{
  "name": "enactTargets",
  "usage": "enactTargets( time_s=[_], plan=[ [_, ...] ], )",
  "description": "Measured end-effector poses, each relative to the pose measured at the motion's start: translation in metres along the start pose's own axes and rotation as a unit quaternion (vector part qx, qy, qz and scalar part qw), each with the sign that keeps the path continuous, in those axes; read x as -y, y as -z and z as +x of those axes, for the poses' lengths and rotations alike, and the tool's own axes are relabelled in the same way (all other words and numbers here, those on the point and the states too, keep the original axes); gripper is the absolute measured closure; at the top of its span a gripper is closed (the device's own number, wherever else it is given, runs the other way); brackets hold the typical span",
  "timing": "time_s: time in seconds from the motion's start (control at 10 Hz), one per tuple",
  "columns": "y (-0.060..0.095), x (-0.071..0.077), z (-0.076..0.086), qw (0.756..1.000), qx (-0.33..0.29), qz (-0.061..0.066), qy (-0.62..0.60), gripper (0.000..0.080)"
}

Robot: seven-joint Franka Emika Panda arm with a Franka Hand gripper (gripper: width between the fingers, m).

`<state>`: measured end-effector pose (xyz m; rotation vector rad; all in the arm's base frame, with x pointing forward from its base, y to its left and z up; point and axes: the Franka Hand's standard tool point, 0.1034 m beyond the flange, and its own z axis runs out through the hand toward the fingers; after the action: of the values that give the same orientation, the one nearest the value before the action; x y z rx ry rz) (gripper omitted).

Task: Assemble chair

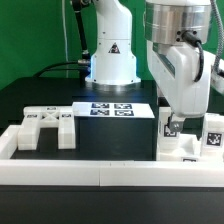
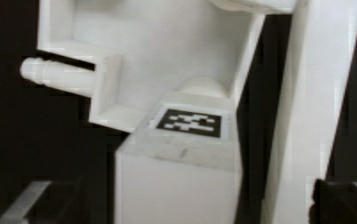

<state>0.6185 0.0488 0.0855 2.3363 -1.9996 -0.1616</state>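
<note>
Jaws of the two-finger gripper (image 1: 175, 123) stand spread and released, flanking a tall white plastic chair piece with one square tag (image 2: 175, 90) without clamping it. Along the exterior view's bottom runs a long white border rail (image 1: 110, 172). Behind it, the black table (image 1: 110, 135) carries two clusters of white chair parts, lower right (image 1: 190, 148) and lower left (image 1: 45, 128). One marker board (image 1: 115, 109) lies at centre, with a green backdrop (image 1: 30, 40) beyond.

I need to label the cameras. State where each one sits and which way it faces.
Exterior view: off the arm, facing the robot's base across the table; the arm hangs at the exterior view's right.
Wrist view: on the wrist, close on a tagged chair part; dark fingertips flank it.
Shared: likely that chair part.
</note>
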Motion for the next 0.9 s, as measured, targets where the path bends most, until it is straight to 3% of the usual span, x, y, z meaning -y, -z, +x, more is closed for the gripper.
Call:
enactTargets(
  time_s=[0.6,0.8,0.9],
  plan=[
    [0.0006,0.0020,0.0002,0.970,-0.002,0.004,0.244,0.0150],
    [0.0005,0.0030,0.0002,0.943,-0.007,0.009,0.334,0.0150],
    [-0.0016,0.0021,-0.0024,0.925,-0.016,0.018,0.379,0.0150]
  ],
)
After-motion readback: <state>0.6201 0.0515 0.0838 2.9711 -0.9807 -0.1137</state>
